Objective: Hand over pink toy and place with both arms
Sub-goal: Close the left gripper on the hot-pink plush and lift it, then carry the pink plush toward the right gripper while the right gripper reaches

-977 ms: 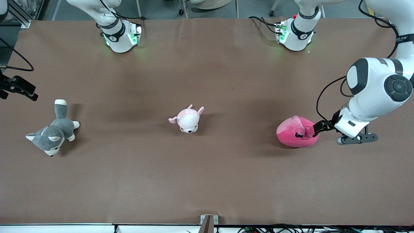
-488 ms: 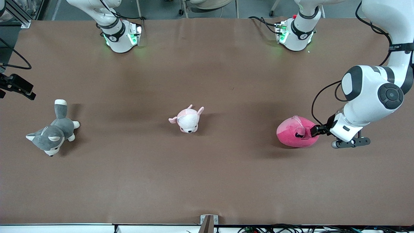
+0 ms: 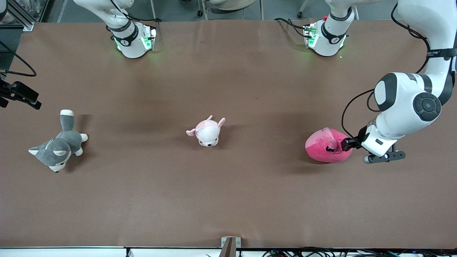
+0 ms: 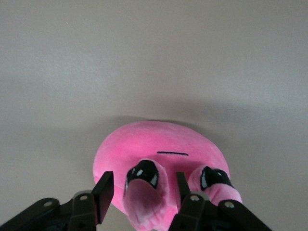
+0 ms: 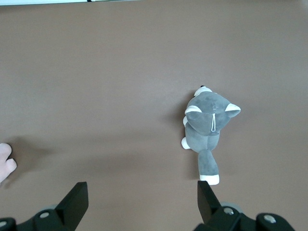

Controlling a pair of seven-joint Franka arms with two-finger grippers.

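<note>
The hot-pink egg-shaped pink toy (image 3: 326, 146) rests on the brown table toward the left arm's end. My left gripper (image 3: 345, 144) is low at the toy's side that faces the left arm's end. In the left wrist view the toy (image 4: 159, 144) fills the lower middle. The left gripper (image 4: 144, 185) has its fingers drawn in on either side of a pink flap with a dark eye. My right gripper (image 5: 142, 195) waits high over the right arm's end of the table, fingers wide apart with nothing between them.
A grey-and-white plush dog (image 3: 59, 144) lies toward the right arm's end and shows in the right wrist view too (image 5: 209, 127). A pale pink-and-white plush (image 3: 207, 131) sits mid-table. Bare brown table (image 3: 228, 200) stretches toward the front camera.
The left arm has shifted a little toward the pink toy and its fingers have narrowed onto it. The toy has not moved. The right arm has barely moved.
</note>
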